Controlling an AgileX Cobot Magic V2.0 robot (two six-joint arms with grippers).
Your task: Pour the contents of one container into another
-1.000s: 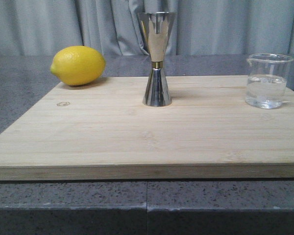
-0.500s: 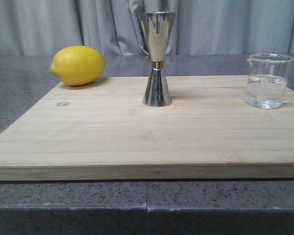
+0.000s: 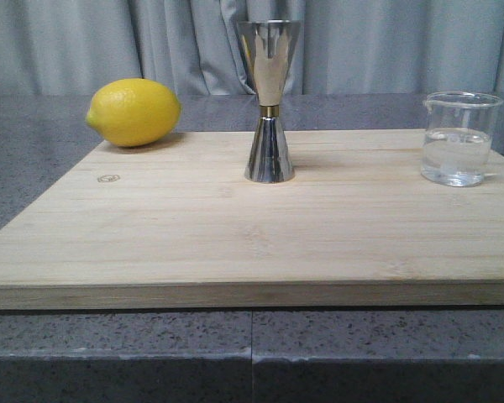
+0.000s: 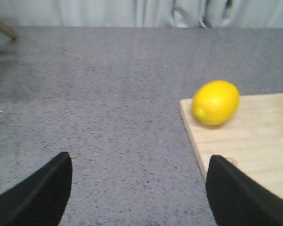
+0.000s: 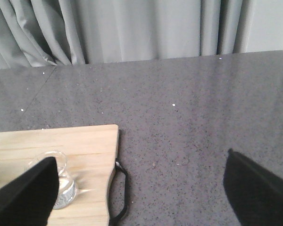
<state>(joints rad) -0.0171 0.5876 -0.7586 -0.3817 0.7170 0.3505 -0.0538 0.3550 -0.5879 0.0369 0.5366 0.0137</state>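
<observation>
On the grey desk (image 3: 34, 151) the wooden board (image 3: 235, 227) carries everything exactly as a second ago, so pouring has not begun. The lemon (image 3: 133, 112) sits at ten o'clock, the jigger (image 3: 269, 101) at twelve, the beaker (image 3: 459, 138) at two, part full. The left hand (image 4: 137, 188) and right hand (image 5: 141, 188) both gape wide, empty.

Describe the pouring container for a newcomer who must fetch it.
Find the pale wooden cutting board on the grey stone counter. Near its right edge stands a small clear glass beaker part-filled with clear liquid; unlike the shiny steel hourglass jigger and yellow lemon, it is see-through.
</observation>
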